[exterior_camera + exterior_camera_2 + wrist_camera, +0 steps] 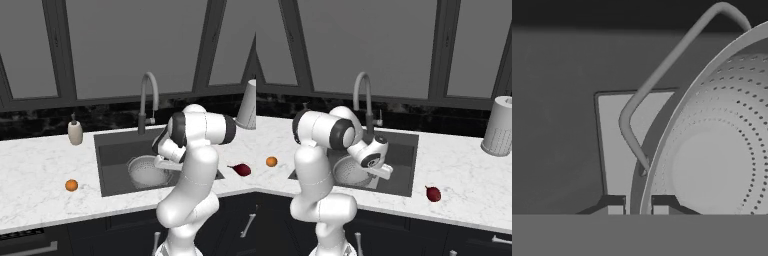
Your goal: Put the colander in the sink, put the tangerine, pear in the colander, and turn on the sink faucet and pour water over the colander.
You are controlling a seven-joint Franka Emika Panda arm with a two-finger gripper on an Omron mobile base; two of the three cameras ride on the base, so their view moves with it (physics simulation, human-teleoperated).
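Observation:
The silvery perforated colander (146,172) (350,172) sits low inside the dark sink (114,150) (405,150). My gripper (638,206) is open astride the colander's rim, beside a thin wire handle (662,70). The hand (382,169) reaches down at the bowl's right side. An orange tangerine (71,185) (271,161) lies on the counter left of the basin. Right of the basin lies the dark red pear (242,170) (433,194). The grey gooseneck sink faucet (148,95) (363,95) arches over the back edge.
A beige soap dispenser (75,132) stands at the sink's back left. A tall grey perforated canister (498,127) stands on the counter at the far right. Dark windows and a black backsplash run behind the white marble counter (35,170).

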